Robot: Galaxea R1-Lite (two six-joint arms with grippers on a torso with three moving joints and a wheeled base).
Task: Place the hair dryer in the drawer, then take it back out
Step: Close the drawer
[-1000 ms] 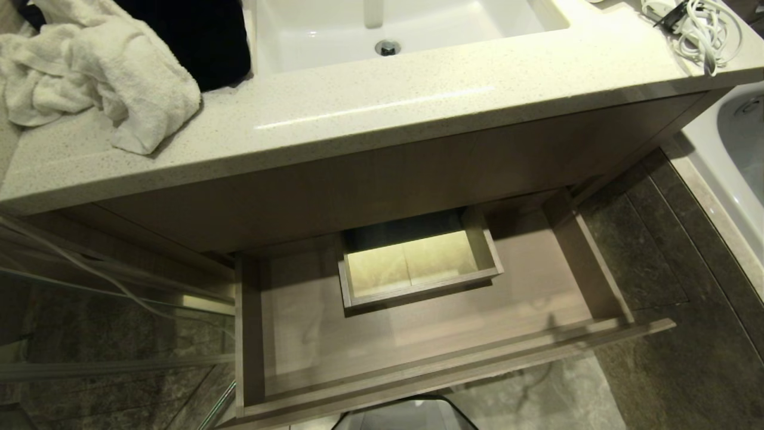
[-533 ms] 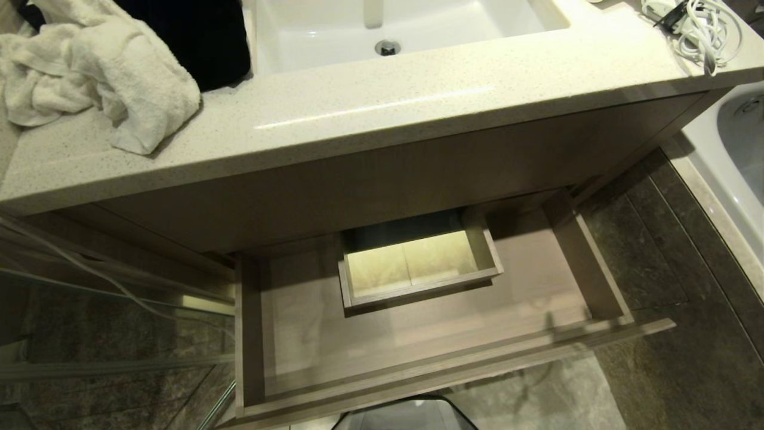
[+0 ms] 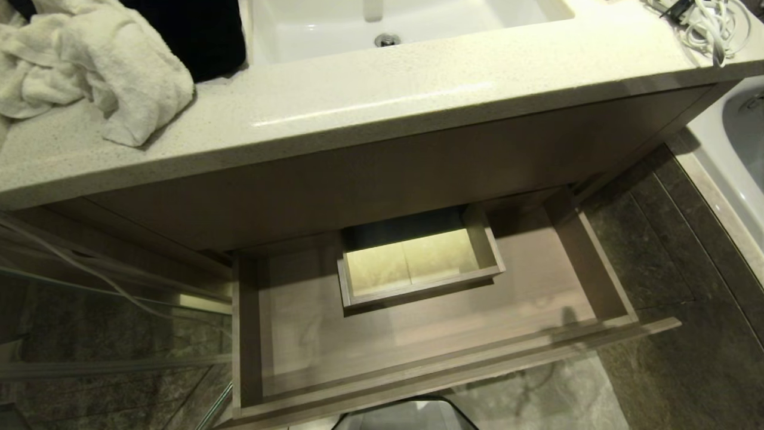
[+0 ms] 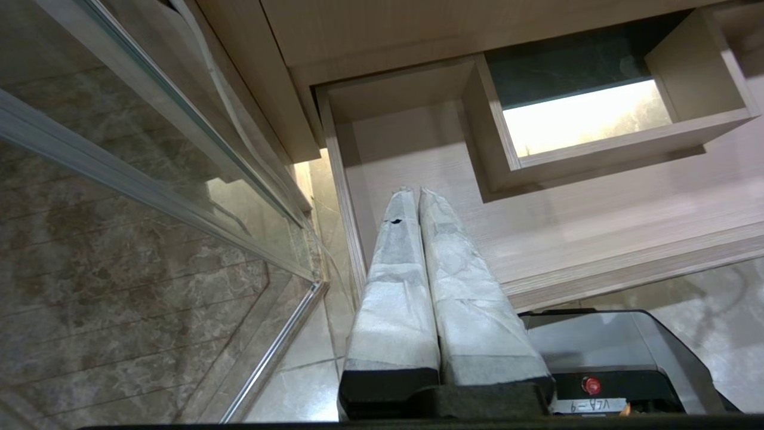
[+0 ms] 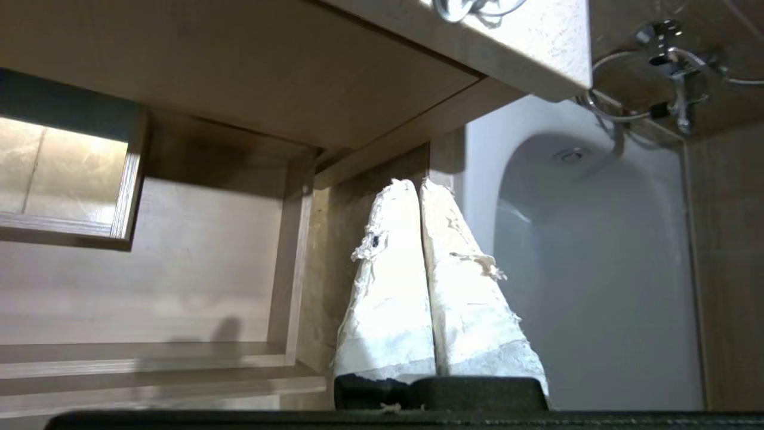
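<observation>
Two grippers show only in the wrist views; neither shows in the head view.

Head view: the drawer (image 3: 418, 334) is pulled out from under the counter (image 3: 382, 101). A boxed cutout (image 3: 418, 263) sits at the middle back of the drawer. No part of the drawer floor that shows has anything on it. On the counter, at the far right corner away from the drawer, lies a bundle of white cord (image 3: 710, 24); the hair dryer's body cannot be made out there. A white towel (image 3: 101, 65) lies on the counter's left end, with a dark cloth (image 3: 191, 30) behind it. The sink (image 3: 394, 18) is set in the counter above the drawer. A white bathtub (image 3: 728, 143) is to the right of the drawer.

Left wrist view: the left gripper (image 4: 416, 192) has its two wrapped fingers (image 4: 394, 286) pressed together with nothing between them. It is over the drawer's left front corner. A glass panel (image 4: 149, 167) stands just beside the drawer.

Right wrist view: the right gripper (image 5: 418, 182) has its fingers (image 5: 388, 298) pressed together on nothing. It is just outside the drawer's right wall, between the drawer and the bathtub (image 5: 597, 269). A bit of cord (image 5: 471, 7) hangs over the counter edge above.
</observation>
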